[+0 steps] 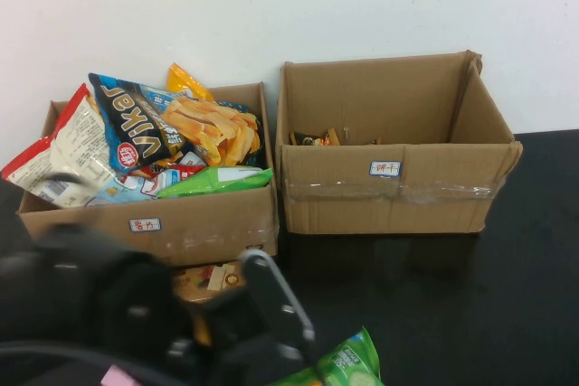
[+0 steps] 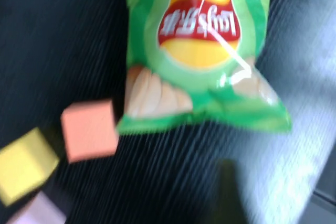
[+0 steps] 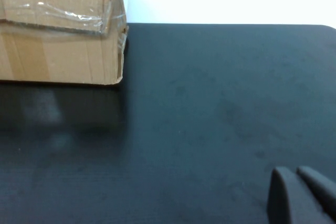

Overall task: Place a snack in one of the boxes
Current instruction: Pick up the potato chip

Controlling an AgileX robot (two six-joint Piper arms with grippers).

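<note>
A green chip bag [image 2: 197, 51] lies on the black table and fills the left wrist view. In the high view its corner [image 1: 348, 363] shows at the front edge. My left gripper [image 1: 267, 314] hovers just above and to the left of the bag. The left cardboard box [image 1: 208, 223] is heaped with snack bags. The right cardboard box [image 1: 389, 196] holds only a small snack [image 1: 317, 138] at its back. My right gripper [image 3: 300, 192] is shut and empty, high over bare table to the right of the right box [image 3: 58, 51].
An orange cube [image 2: 89, 129], a yellow cube [image 2: 23, 163] and a pink cube [image 2: 37, 211] lie beside the green bag. A small brown snack packet [image 1: 210, 279] lies in front of the left box. A white wall stands behind the boxes.
</note>
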